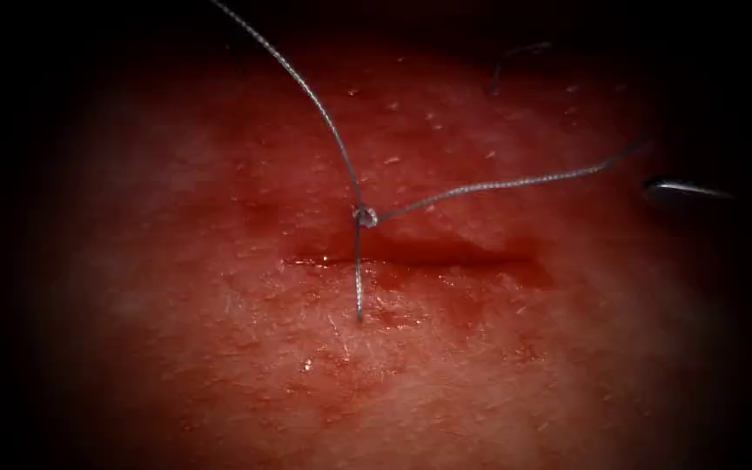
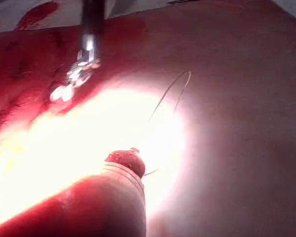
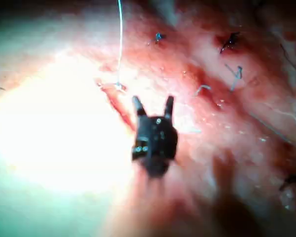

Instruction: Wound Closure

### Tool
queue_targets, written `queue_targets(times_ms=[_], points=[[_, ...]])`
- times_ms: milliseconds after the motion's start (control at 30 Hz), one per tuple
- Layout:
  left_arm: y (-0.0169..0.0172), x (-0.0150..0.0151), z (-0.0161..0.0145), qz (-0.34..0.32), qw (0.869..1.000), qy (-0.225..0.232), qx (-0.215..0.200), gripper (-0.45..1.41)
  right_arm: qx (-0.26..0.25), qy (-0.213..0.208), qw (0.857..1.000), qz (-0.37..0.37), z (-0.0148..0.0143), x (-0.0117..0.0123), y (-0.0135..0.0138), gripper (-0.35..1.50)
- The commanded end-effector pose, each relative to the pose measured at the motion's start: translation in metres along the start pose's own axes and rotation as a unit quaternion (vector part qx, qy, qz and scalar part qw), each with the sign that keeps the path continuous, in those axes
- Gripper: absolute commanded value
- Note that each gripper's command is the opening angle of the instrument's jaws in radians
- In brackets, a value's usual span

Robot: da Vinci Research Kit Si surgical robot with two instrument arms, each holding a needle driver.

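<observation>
Tissue (image 1: pixel 219 365) wet, glossy, finely pitted; thread (image 1: pixel 498 184) twisted, matt grey; right tool (image 3: pixel 154 133) dark metal.

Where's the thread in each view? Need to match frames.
Endoscope: thread leaves a knot above the cut, going up-left and rightward.
Left wrist: thread loops over the tissue beyond the left hand.
Right wrist: thread drops to the knot, ahead of the open right hand.
Shared landmark: thread.

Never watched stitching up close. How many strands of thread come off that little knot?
3 from the knot: one thread up to the left, one out to the right, one across the cut into the tissue. More may be hidden.
</observation>
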Motion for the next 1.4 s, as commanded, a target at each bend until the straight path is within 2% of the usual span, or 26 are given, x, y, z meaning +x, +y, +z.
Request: queue_targets(times_ms=[33, 133, 200, 267, 300, 333, 367, 400, 433, 567, 700, 867, 967, 1067, 1167, 1300, 1400], points=[[-0.0003, -0.0003, 0.0013, 0.0, 1.0, -0.001, 0.01, -0.45, -0.008, -0.004, 1.0, -0.003, -0.001, -0.0009, -0.0006, 1.28], [-0.0015, -0.0006, 0.0037, 0.009, 0.999, 0.018, 0.029, -0.45, -0.021, -0.009, 1.0, -0.011, -0.0025, -0.0008, -0.0011, 1.28], [-0.0023, -0.0007, 0.0053, 0.021, 0.999, 0.016, 0.042, -0.45, -0.022, -0.011, 1.0, -0.016, -0.0031, -0.0005, -0.0018, 1.26], [-0.0034, -0.0008, 0.008, 0.034, 0.998, 0.013, 0.056, -0.45, -0.017, -0.01, 1.0, -0.022, -0.0035, 0.0, -0.0031, 1.23], [-0.0035, -0.0004, 0.0102, 0.033, 0.998, 0.033, 0.05, -0.45, -0.016, -0.008, 1.0, -0.025, -0.0035, 0.0006, -0.004, 1.23], [-0.0034, -0.0002, 0.0111, 0.036, 0.997, 0.042, 0.048, -0.45, -0.015, -0.005, 1.0, -0.026, -0.0033, 0.0011, -0.0045, 1.21], [-0.0031, 0.0003, 0.0133, 0.036, 0.997, 0.06, 0.044, -0.45, -0.008, 0.004, 1.0, -0.03, -0.0029, 0.0019, -0.0052, 1.06], [-0.0029, 0.0005, 0.0142, 0.037, 0.996, 0.065, 0.043, -0.45, -0.006, 0.009, 0.999, -0.033, -0.0026, 0.0025, -0.0055, 1.01], [-0.0025, 0.0011, 0.0164, 0.039, 0.996, 0.074, 0.036, -0.45, -0.011, 0.015, 0.999, -0.037, -0.0018, 0.0034, -0.0058, 0.96], [-0.0012, 0.0016, 0.0213, 0.049, 0.994, 0.092, 0.022, -0.45, -0.019, 0.026, 0.998, -0.049, 0.0006, 0.0051, -0.0057, 0.96], [-0.0009, 0.0009, 0.0227, 0.048, 0.994, 0.094, 0.02, -0.45, -0.019, 0.029, 0.998, -0.053, 0.0026, 0.0054, -0.0062, 1.05], [-0.0031, -0.0016, 0.0233, 0.019, 0.996, 0.081, 0.026, -0.45, 0.006, 0.042, 0.998, -0.051, 0.0054, 0.0058, -0.0079, 1.06], [-0.0069, -0.0044, 0.0252, 0.009, 0.997, 0.061, 0.041, -0.45, 0.052, 0.027, 0.997, -0.054, 0.0089, 0.0064, -0.0116, 1.15], [-0.0081, -0.0057, 0.0277, 0.006, 0.996, 0.06, 0.067, -0.45, 0.076, 0.016, 0.996, -0.047, 0.0108, 0.0071, -0.0134, 1.01], [-0.0078, -0.0055, 0.03, 0.006, 0.995, 0.06, 0.083, -0.45, 0.091, 0.01, 0.995, -0.044, 0.0129, 0.0077, -0.0143, 0.73], [-0.0066, -0.0035, 0.033, 0.008, 0.993, 0.068, 0.097, -0.45, 0.081, -0.008, 0.996, -0.046, 0.0152, 0.0081, -0.0137, 0.68], [-0.0049, -0.0019, 0.0344, 0.018, 0.992, 0.075, 0.097, -0.45, 0.066, -0.016, 0.997, -0.042, 0.016, 0.0085, -0.0117, 0.66]])
